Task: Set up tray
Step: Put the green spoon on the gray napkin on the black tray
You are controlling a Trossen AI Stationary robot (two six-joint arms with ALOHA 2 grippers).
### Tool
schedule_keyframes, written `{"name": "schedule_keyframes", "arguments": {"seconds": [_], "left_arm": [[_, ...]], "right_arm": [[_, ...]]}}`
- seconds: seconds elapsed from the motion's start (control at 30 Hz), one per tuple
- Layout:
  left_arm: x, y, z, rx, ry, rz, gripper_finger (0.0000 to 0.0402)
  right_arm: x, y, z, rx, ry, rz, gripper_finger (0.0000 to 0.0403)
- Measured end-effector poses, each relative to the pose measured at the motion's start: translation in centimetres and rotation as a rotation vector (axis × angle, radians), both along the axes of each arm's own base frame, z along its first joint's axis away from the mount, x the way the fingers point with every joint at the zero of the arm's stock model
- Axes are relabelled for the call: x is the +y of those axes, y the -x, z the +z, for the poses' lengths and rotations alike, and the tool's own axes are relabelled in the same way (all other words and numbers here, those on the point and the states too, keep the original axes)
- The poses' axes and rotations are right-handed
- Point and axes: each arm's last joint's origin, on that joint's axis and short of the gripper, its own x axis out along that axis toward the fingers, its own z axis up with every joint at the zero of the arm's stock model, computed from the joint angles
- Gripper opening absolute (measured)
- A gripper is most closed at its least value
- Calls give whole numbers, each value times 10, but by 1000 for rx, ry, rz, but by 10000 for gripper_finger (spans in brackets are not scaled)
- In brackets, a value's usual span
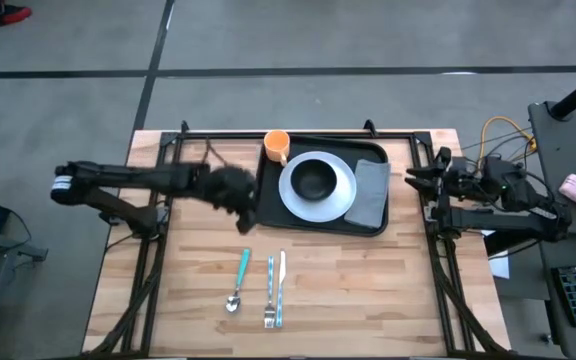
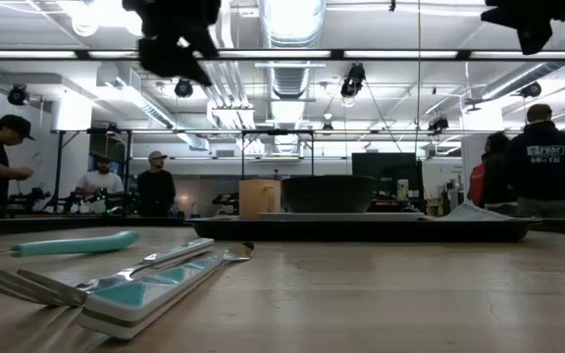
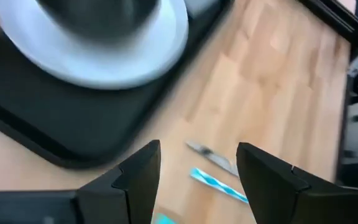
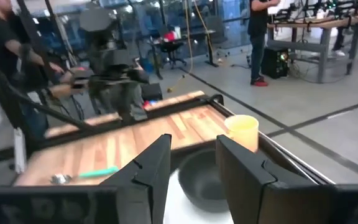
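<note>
The black tray (image 1: 313, 226) lies on the far half of the table. It carries a white plate (image 1: 290, 192) with a black bowl (image 1: 315, 180) on it, an orange cup (image 1: 276, 146) at the far left corner and a grey napkin (image 1: 370, 190) on the right. My left gripper (image 1: 240, 200) hovers open above the tray's left edge, raised well off the table (image 2: 179, 39). Its wrist view looks down past the open fingers (image 3: 197, 171) at the tray (image 3: 73, 124) and plate (image 3: 117, 65). My right gripper (image 1: 415, 180) waits open at the table's right edge, off the tray (image 4: 193, 165).
A teal-handled spoon (image 1: 240, 280), fork (image 1: 270, 292) and knife (image 1: 281, 285) lie side by side on the wood near the table's near edge, in front of the tray. Bare wood lies left and right of them. People stand in the room behind (image 2: 542, 162).
</note>
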Motion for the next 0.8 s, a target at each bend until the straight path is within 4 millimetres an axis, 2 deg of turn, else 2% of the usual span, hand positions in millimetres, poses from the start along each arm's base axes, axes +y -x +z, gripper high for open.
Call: {"name": "schedule_keyframes", "arguments": {"seconds": [0.17,0.27,0.43,0.57,0.7,0.8], "left_arm": [[-38,4,-39,35,142,9,191],[-53,6,-57,110,204,68,191],[-68,1,-73,186,302,198,191],[-79,-13,-90,265,328,261,191],[-87,-29,-108,380,323,346,191],[-91,-37,-113,507,263,419,191]], "right_arm": [[-2,0,-4,52,17,-82,119],[-3,-3,-5,72,17,-97,119],[-4,-8,-6,99,14,-98,119],[-4,-13,-7,123,11,-97,119],[-5,-16,-8,140,9,-97,119],[-5,-17,-8,143,5,-97,119]]}}
